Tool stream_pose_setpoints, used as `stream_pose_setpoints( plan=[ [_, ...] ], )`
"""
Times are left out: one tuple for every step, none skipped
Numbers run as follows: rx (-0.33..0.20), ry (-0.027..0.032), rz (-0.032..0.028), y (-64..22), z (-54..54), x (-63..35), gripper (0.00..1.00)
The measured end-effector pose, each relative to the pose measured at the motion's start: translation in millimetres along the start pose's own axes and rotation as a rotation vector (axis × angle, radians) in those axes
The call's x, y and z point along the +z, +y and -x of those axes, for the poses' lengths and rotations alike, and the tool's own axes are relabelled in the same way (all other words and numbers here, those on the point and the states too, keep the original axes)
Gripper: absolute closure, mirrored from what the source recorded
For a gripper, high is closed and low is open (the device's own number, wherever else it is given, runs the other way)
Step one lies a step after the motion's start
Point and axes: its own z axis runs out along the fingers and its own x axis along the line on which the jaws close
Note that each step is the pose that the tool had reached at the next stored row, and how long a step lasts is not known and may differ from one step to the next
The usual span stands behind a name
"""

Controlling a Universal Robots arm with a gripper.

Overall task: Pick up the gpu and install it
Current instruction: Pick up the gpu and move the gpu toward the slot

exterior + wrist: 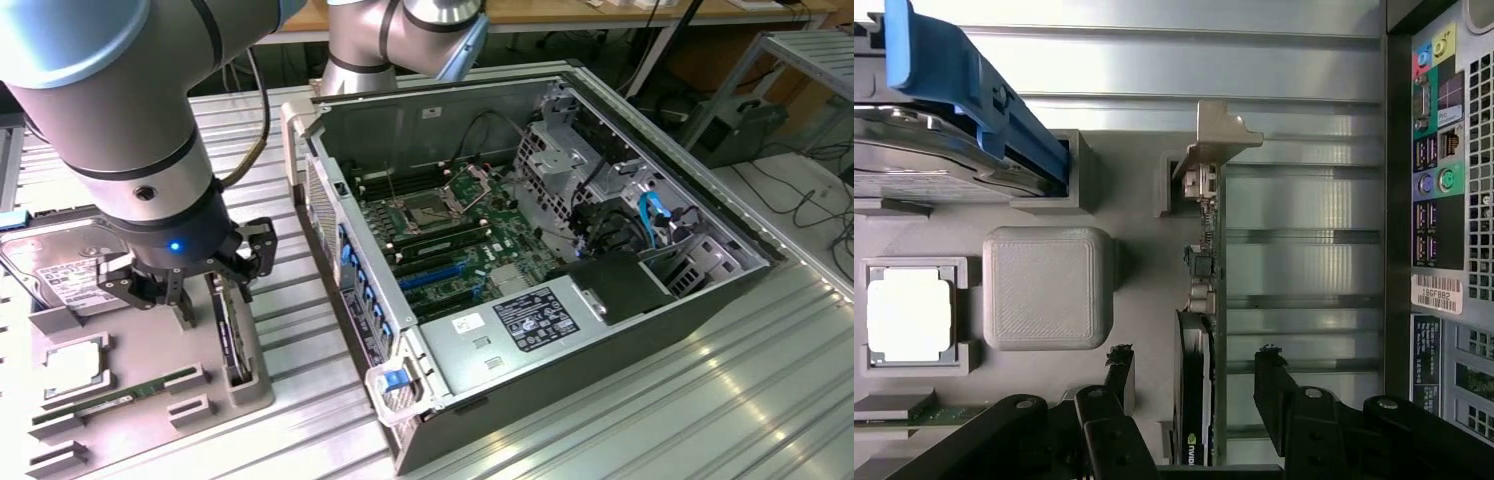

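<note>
Now, at the parts fixture: the gripper (pixel 214 300) hangs over the gray tray (pixel 251 395), jaws spread wide and holding nothing. In the wrist view the two dark fingertips (pixel 1120 366) stand either side of the gpu (pixel 1204 300), neither one touching it, as far as we can tell.

The gpu (pixel 235 345) stands on its long edge in a slot of the tray, its pale metal bracket (pixel 1220 140) at the far end from the fingers. We judge the upright seating is deliberate: it leaves both flat faces free for a pinch from above.

Other parts sit in their own pockets of the tray: the hard drive (pixel 60 268) with its blue carrier (pixel 964 85), the processor (pixel 909 315), and the green memory stick (pixel 123 396).

The computer case (pixel 694 300) lies on its side just beside the tray, panel off, with the motherboard (pixel 441 235) facing up. Likely that is so a card can go in from above. The pick is not yet made; the gpu is not lifted.
</note>
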Motion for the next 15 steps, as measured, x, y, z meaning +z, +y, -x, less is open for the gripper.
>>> stream_pose_setpoints(
  plan=[
    [0.000,0.0000,-0.0004,0.0,0.0,0.0,0.40],
    [0.000,0.0000,-0.0008,-0.1,0.0,0.1,0.40],
    [0.000,-0.0001,-0.0019,-0.1,0.0,0.3,0.40],
    [0.000,-0.0001,-0.0046,-0.2,0.0,0.8,0.40],
    [0.000,-0.0001,-0.0087,-0.2,-0.1,1.3,0.40],
    [-0.001,0.0000,-0.0143,-0.2,-0.1,1.9,0.40],
    [-0.001,-0.0001,-0.0203,-0.3,-0.1,2.7,0.40],
    [-0.001,-0.0002,-0.0245,-0.3,-0.2,3.6,0.40],
    [-0.001,0.0000,-0.0278,-0.5,-0.2,5.0,0.40],
    [-0.002,0.0002,-0.0283,-0.6,-0.3,6.4,0.40],
    [-0.001,0.0001,-0.0283,-1.4,-0.6,10.5,0.40],
    [-0.001,0.0002,-0.0284,-3.2,-0.8,13.8,0.40],
    [-0.001,0.0002,-0.0284,-4.6,-0.9,15.5,0.40],
    [-0.001,0.0000,-0.0282,-5.5,-0.9,17.4,0.40],
    [-0.001,0.0001,-0.0283,-5.8,-1.1,20.1,0.40]
  ],
)
